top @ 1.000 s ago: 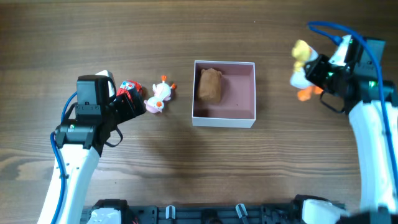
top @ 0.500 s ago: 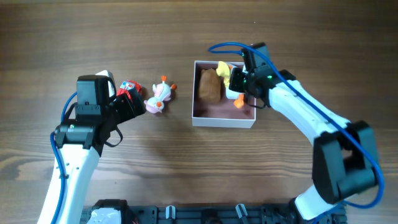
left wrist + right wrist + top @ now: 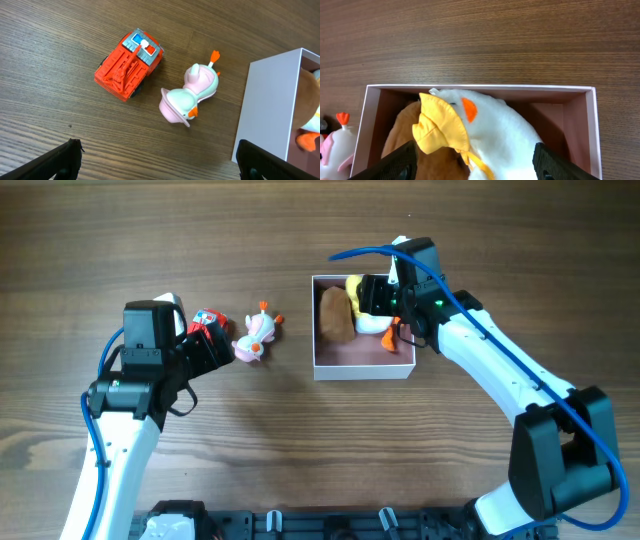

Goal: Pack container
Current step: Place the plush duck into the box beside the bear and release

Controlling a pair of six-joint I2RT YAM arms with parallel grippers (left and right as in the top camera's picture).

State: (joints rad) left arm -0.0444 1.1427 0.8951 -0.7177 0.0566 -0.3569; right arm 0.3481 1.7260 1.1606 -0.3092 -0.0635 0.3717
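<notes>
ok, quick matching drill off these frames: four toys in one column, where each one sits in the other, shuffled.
1. red truck
2. pink duck
3. brown toy
4. white duck

A. in the box, beneath the right gripper
B. on the table, between truck and box
C. lying in the box, left side
D. on the table, farthest from the box

Pairs: 1-D, 2-B, 3-C, 4-A

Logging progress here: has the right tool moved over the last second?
Yes. The right tool swung left, from well right of the container to above its pink inside, bringing the white duck plush beside the brown toy.
</notes>
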